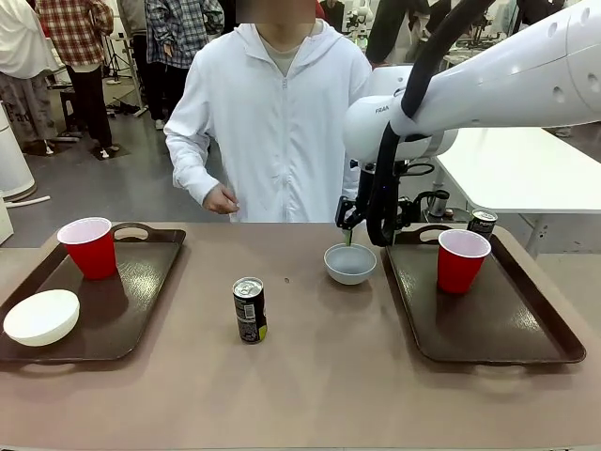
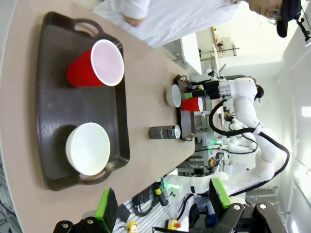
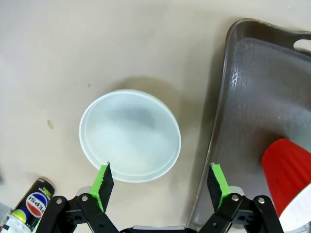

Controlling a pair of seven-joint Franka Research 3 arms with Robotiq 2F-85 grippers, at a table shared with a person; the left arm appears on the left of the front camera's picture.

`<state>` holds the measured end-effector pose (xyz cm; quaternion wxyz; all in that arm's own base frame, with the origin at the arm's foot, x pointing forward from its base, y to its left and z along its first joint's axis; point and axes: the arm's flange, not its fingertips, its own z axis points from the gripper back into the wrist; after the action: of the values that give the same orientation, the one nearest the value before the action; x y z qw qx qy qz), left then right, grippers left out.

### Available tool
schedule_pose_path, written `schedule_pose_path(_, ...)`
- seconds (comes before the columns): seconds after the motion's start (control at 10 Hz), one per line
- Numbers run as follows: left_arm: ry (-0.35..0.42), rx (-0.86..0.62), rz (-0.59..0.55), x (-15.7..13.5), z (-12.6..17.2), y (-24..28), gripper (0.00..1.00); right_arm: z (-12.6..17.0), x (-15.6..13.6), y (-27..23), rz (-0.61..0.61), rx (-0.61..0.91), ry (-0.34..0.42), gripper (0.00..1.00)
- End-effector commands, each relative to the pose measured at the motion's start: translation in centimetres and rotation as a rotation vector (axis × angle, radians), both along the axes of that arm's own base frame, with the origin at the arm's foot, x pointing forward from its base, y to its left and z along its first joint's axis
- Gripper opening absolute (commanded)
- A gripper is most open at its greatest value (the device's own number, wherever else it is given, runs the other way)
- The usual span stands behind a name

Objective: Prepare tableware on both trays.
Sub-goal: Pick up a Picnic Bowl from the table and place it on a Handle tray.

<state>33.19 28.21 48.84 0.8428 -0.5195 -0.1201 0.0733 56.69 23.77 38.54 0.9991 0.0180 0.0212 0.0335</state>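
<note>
The left tray carries a red cup and the white bowl. On the right tray stand the other red cup and a black can at its far edge. The pale grey-blue bowl sits on the bare table just left of that tray. A second can stands mid-table. My right gripper hangs open above the bowl, one finger over its rim, the other toward the tray. My left gripper is open and empty, high off the left tray.
A person in a white hooded jacket stands at the far side, one hand near the table's edge. My right arm reaches in from the upper right. A white table stands behind on the right.
</note>
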Motion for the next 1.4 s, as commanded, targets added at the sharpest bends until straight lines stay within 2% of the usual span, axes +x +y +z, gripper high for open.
schedule_pose_path(0.0, -0.009, -0.008, -0.003, -0.1, 0.3, 0.2, 1.0, -1.2, 1.0, 0.1, 0.033, -0.005, -0.021, 1.0)
schedule_pose_path(0.5, -0.009, -0.008, -0.003, -0.1, 0.3, 0.2, 1.0, -3.3, 1.8, 0.0, 0.06, -0.026, -0.01, 1.0)
schedule_pose_path(0.8, -0.009, -0.008, -0.003, -0.1, 0.3, 0.2, 1.0, -3.9, 2.0, -0.6, 0.07, -0.012, 0.01, 0.71)
schedule_pose_path(0.9, -0.009, -0.008, -0.003, -0.1, 0.3, 0.2, 1.0, -3.9, 2.0, -0.6, 0.073, -0.008, 0.011, 0.22)
schedule_pose_path(1.1, -0.009, -0.008, -0.003, -0.1, 0.3, 0.2, 1.0, -3.8, 2.0, -0.8, 0.069, -0.006, 0.014, 0.0)
schedule_pose_path(1.3, -0.009, -0.008, -0.003, -0.1, 0.3, 0.2, 1.0, -3.8, 2.0, -0.9, 0.068, -0.007, 0.017, 0.0)
